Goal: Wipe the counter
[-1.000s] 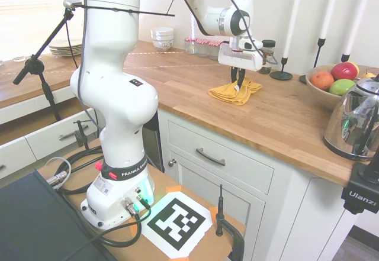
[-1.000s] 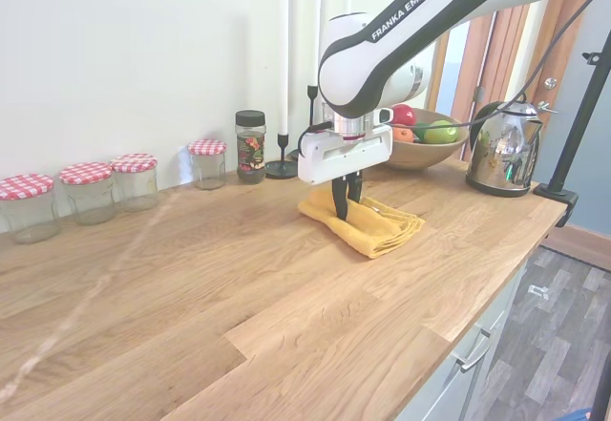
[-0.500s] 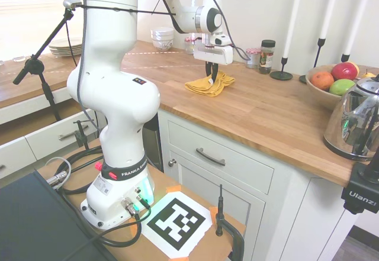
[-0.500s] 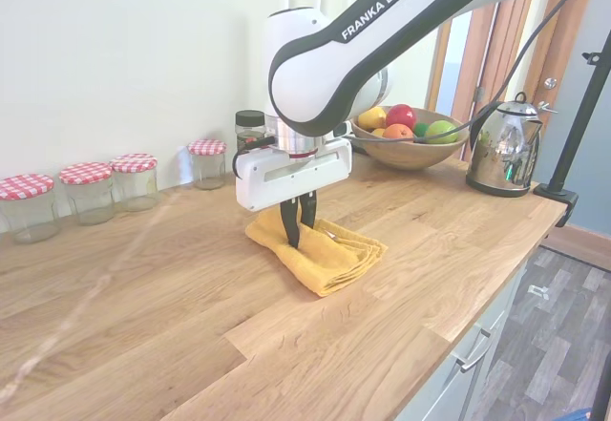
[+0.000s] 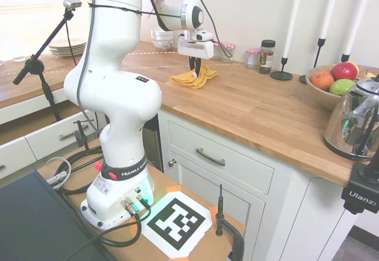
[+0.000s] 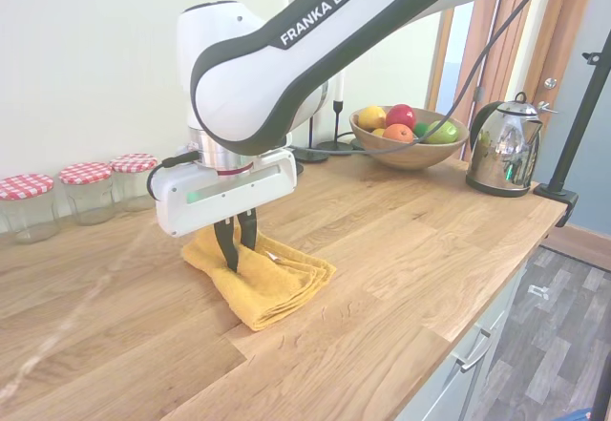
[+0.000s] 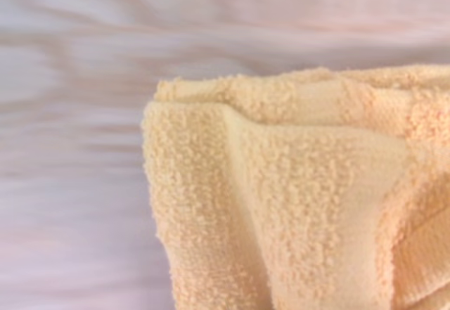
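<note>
Counter (image 6: 401,249) of smooth wood planks under folded terry cloth (image 6: 272,283)

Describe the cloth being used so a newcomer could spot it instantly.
On the long honey-brown wooden counter, look directly under the white arm's gripper. There lies a folded mustard-yellow terry cloth, pinched in the shut jaws. It is the only soft, yellow fabric item there.
</note>
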Controlling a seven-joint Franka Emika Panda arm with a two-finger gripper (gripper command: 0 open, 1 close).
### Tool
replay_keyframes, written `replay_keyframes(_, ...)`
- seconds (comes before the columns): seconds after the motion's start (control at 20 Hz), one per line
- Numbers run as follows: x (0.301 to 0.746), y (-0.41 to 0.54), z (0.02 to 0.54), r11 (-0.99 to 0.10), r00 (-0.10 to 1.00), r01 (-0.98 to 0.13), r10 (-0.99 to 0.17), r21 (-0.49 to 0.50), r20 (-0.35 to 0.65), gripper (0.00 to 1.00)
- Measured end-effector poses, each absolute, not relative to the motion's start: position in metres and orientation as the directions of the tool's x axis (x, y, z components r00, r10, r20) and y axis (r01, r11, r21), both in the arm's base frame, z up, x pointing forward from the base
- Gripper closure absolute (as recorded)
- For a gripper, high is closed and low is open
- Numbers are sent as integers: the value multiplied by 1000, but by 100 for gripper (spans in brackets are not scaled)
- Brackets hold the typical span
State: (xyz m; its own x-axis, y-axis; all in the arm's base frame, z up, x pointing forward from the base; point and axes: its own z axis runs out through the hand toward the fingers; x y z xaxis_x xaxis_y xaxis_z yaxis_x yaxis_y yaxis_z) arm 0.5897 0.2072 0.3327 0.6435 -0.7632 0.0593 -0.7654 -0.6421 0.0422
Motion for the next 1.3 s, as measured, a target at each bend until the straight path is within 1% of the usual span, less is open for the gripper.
replay_keyframes(0.45, 607, 276, 334, -669, 672, -741, -737, 61, 70, 100)
replay_keyframes(0.5, 607, 277, 335, -668, 671, -741, -738, 66, 70, 0)
replay_keyframes(1.05, 604, 277, 339, -677, 684, -729, -726, 95, 73, 0)
replay_keyframes(1.3, 603, 276, 347, -682, 688, -726, -721, 92, 86, 0)
